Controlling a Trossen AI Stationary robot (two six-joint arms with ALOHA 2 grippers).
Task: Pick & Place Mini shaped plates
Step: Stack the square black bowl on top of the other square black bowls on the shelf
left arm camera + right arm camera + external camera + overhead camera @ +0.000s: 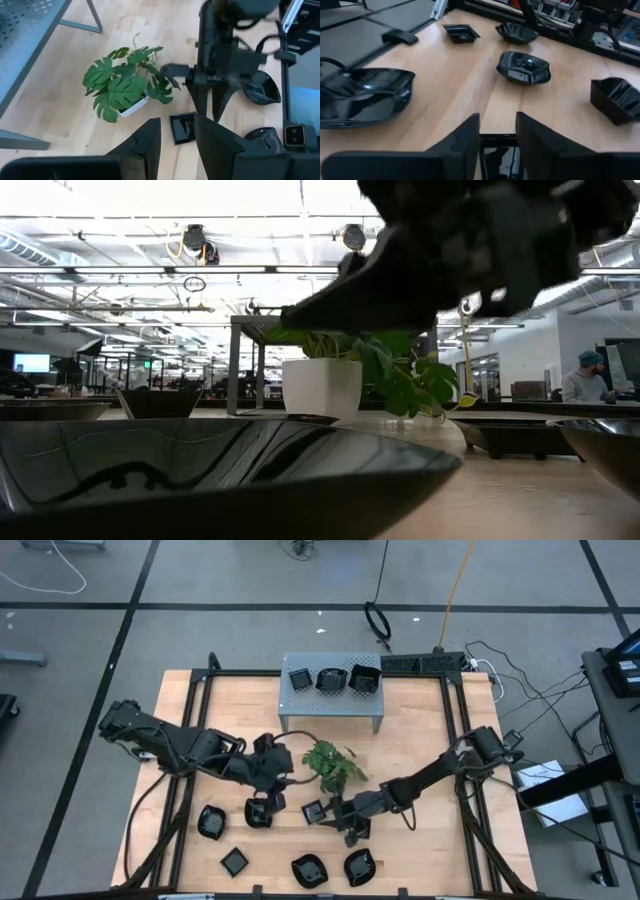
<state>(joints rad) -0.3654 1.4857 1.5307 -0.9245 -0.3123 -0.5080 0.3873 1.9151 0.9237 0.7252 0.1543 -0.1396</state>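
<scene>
Several glossy black mini plates lie on the near half of the wooden table: (211, 823), (258, 812), (233, 861), (310, 870), (359, 867). Three more sit on the grey perforated stand (330, 700). A small square plate (313, 810) (182, 128) lies flat by the potted green plant (333, 766). My right gripper (337, 811) (498, 131) points mostly sideways, to the left, at this square plate with its fingers apart. My left gripper (268, 790) (177, 137) is open, holds nothing, and hovers beside plate (258, 812), aimed toward the plant. My right gripper comes slanting in from the table's right, with the square plate's rim (497, 137) showing in the gap between its fingers (465, 142). The plate lies flat on the table. The fingers do not touch it.
The plant in its white pot (321, 388) stands just beyond both grippers, and the two grippers are close together. The stand's legs rise at the far middle. A dark frame (190, 740) borders the table. A person (585, 380) sits in the room beyond.
</scene>
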